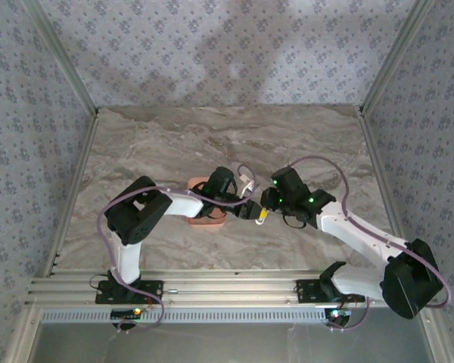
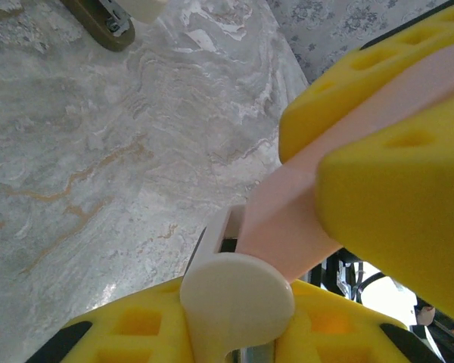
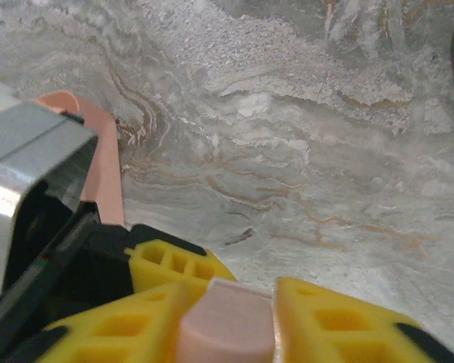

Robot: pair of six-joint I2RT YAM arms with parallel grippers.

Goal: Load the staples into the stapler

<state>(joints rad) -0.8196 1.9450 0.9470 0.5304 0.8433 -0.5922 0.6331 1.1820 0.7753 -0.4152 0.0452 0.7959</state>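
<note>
The stapler is a small pink one with a white base, held in the air between the two arms. My left gripper is shut on its white base end. My right gripper is shut on the pink top's end, and its yellow fingers show on the pink arm in the left wrist view. The two grippers meet above the table's middle. A thin dull-grey sliver lies on the marble below; I cannot tell whether it is one of the staples.
The salmon-pink tray sits on the table under the left arm, and its rim shows at the left of the right wrist view. A tan mini stapler lies farther out on the marble. Patterned walls enclose the table.
</note>
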